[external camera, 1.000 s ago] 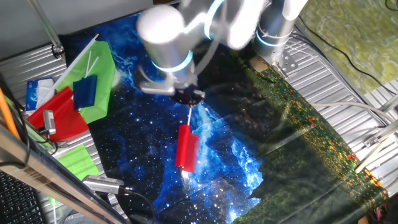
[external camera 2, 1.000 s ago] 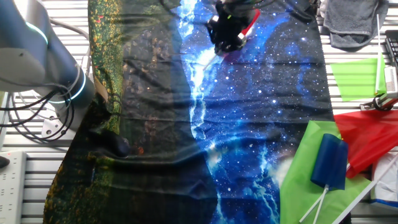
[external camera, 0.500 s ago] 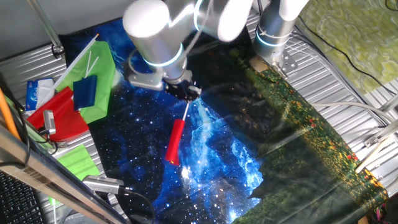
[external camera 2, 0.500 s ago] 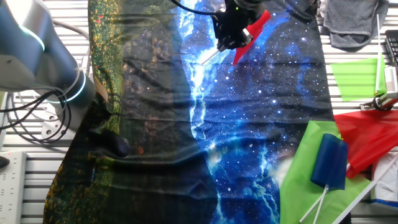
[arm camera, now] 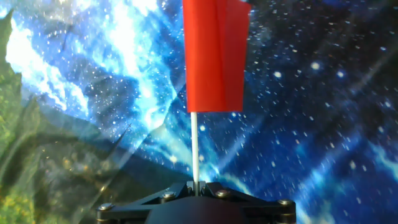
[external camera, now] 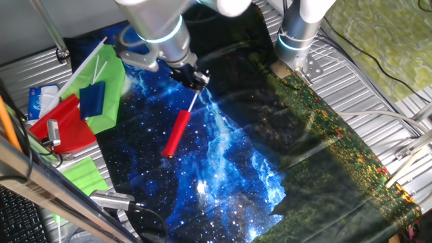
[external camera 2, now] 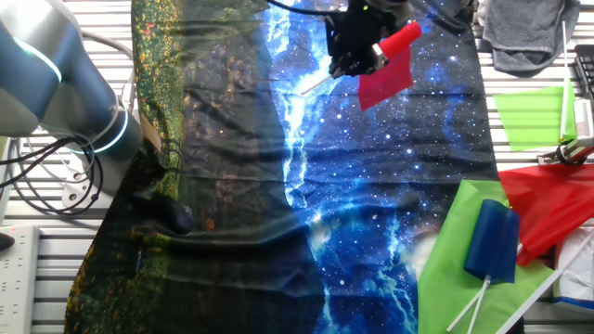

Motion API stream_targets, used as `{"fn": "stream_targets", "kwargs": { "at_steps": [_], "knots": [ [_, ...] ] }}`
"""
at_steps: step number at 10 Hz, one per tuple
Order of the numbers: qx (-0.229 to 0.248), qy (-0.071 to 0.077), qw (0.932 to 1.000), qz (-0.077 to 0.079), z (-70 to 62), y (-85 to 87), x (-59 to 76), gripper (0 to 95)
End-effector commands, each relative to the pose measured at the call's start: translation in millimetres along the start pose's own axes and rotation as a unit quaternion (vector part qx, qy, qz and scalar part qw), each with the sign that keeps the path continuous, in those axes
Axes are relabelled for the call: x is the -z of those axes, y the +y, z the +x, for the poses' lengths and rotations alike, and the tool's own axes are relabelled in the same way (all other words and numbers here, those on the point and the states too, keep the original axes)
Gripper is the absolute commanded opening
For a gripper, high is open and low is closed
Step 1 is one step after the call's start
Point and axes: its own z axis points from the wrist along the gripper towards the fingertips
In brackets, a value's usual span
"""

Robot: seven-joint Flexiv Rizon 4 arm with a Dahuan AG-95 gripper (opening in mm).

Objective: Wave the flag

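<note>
The small red flag (external camera: pixel 175 136) on a thin white stick hangs in the air over the blue starry cloth (external camera: pixel 223 175). My gripper (external camera: pixel 194 80) is shut partway along the stick, and the flag points down and toward the front left. In the other fixed view the flag (external camera 2: pixel 385 70) spreads out to the right of the gripper (external camera 2: pixel 357 51). In the hand view the stick (arm camera: pixel 194 146) rises from between the closed fingers of the gripper (arm camera: pixel 197 185) to the red cloth (arm camera: pixel 214 56).
A lime-green flag (external camera: pixel 108 84) with a rolled blue flag (external camera: pixel 92 98) on it and a larger red flag (external camera: pixel 64 125) lie at the left. Another green flag (external camera: pixel 84 177) lies at the front left. The arm's base (external camera: pixel 297 40) stands at the back.
The gripper has swung left and back with the flag. The flag has turned from pointing toward the front to slanting front-left, and its cloth has opened out in the other fixed view.
</note>
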Motion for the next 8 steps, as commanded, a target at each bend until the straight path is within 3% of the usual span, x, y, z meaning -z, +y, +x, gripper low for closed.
{"fn": "stream_targets", "kwargs": {
  "at_steps": [1, 2, 4, 5, 6, 8],
  "knots": [
    [0.001, 0.035, 0.9974, 0.064, 12.2, -8.7, 8.5, 0.0],
    [0.014, 0.043, 0.9959, 0.078, 18.0, -16.8, 9.9, 0.0],
    [0.067, 0.082, 0.9813, 0.160, 30.8, -37.4, 13.8, 0.0],
    [0.070, 0.090, 0.9782, 0.173, 35.2, -41.7, 15.4, 0.0],
    [0.085, 0.071, 0.9808, 0.161, 38.7, -44.7, 14.4, 0.0],
    [0.133, -0.022, 0.9879, 0.077, 28.6, -45.6, 12.9, 0.0]
  ]
}}
